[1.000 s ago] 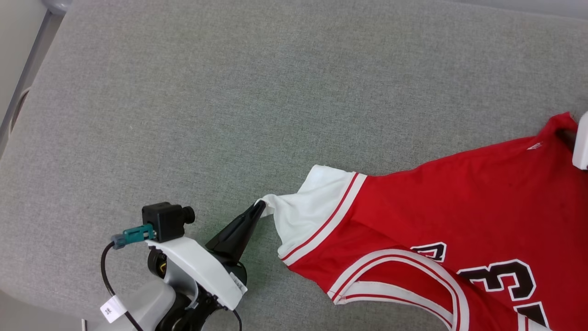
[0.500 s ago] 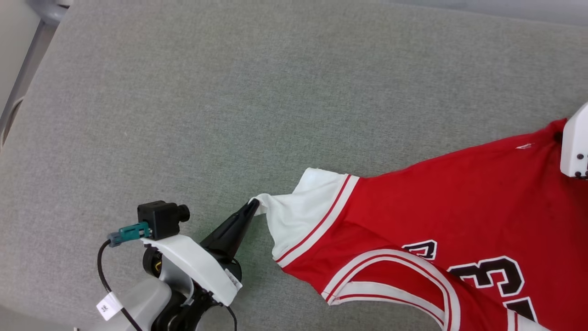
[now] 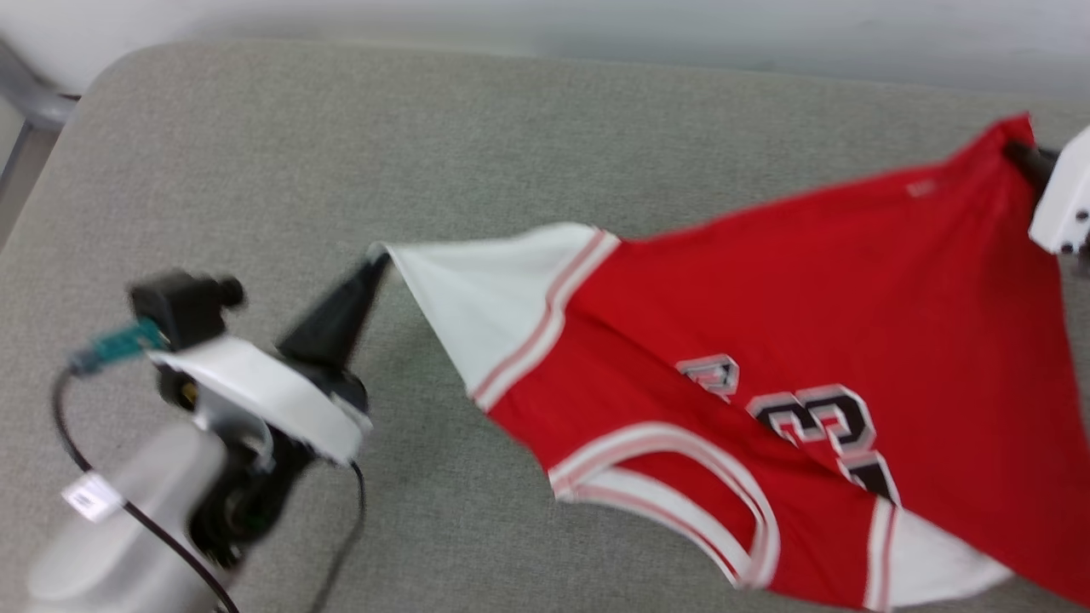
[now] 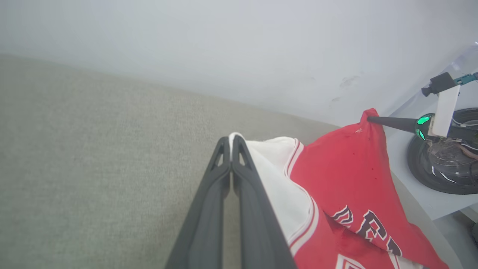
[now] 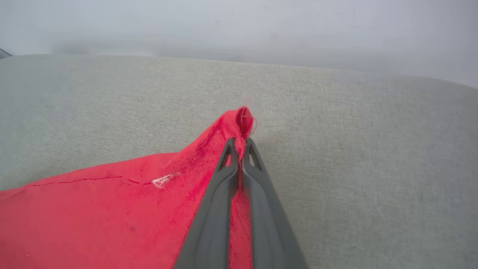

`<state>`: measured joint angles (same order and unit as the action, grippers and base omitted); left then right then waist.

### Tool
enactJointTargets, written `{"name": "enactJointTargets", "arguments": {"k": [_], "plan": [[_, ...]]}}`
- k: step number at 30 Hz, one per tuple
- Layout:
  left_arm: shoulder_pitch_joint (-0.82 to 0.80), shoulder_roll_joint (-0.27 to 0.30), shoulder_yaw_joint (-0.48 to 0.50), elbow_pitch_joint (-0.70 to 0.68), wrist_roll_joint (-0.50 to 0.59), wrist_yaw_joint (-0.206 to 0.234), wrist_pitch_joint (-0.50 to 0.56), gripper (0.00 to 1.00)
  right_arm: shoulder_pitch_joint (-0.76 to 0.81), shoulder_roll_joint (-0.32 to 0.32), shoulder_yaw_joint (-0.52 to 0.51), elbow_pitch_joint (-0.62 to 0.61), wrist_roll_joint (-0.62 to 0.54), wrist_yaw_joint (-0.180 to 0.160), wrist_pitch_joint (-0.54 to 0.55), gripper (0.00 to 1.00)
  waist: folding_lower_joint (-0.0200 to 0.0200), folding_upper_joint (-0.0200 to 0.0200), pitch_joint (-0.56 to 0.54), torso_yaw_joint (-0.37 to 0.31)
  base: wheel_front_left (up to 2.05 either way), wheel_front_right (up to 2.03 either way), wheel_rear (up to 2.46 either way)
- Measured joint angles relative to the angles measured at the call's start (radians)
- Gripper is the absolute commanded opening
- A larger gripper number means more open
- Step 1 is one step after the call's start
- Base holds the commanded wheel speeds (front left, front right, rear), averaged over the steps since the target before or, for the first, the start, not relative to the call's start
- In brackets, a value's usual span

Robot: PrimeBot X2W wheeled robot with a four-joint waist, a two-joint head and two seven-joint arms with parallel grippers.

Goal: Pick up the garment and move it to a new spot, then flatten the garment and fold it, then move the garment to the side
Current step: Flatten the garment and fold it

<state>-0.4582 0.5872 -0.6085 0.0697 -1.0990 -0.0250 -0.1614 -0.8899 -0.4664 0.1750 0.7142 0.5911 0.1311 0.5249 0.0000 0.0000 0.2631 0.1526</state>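
The garment [image 3: 851, 306], a red jersey with white sleeves, striped trim and black outlined lettering, hangs stretched between both grippers above the grey cushion. My left gripper [image 3: 375, 260] is shut on the tip of a white sleeve [image 4: 261, 157], its fingers [image 4: 224, 175] pressed together. At the far right my right gripper [image 3: 1018, 153] is shut on a red corner of the garment [image 5: 209, 164], near a small white logo [image 5: 161, 181]. The lower part of the garment droops toward the cushion at the bottom right.
A grey fabric cushion [image 3: 341, 128] spreads under everything, with open room to the left and behind. A pale wall [image 3: 596, 25] runs along its far edge. A grey frame [image 3: 25, 111] shows at the upper left.
Both grippers have risen and lifted the garment off the cushion, pulling it taut between them. The right gripper has closed on the red corner. The head camera has shifted too.
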Motion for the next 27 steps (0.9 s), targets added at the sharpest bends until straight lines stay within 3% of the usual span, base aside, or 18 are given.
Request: {"name": "enactJointTargets", "arguments": {"k": [5,11,17,27], "plan": [[-0.141,0.041,0.072,-0.012,0.034,0.055,0.008,0.00,-0.070,0.016,-0.013,-0.034,0.082,0.000,-0.031,0.00,0.0000,0.0000,-0.028,-0.033,0.00,0.00,0.00],[-0.353,0.045,0.103,0.036,0.102,0.096,0.028,0.00,-0.182,0.045,-0.021,-0.042,0.131,0.000,-0.083,0.00,0.0000,0.0000,-0.048,-0.064,0.00,0.00,0.00],[-0.593,0.021,0.100,0.147,0.192,0.118,0.042,0.00,-0.324,0.072,-0.028,-0.004,0.148,0.000,-0.140,0.00,0.0000,0.0000,-0.067,-0.078,0.00,0.00,0.00],[-0.966,-0.081,0.037,0.419,0.298,0.121,0.108,0.00,-0.563,0.026,-0.028,0.087,0.098,0.000,-0.182,0.00,-0.0001,0.0000,-0.072,-0.059,0.00,0.00,0.00]]}}
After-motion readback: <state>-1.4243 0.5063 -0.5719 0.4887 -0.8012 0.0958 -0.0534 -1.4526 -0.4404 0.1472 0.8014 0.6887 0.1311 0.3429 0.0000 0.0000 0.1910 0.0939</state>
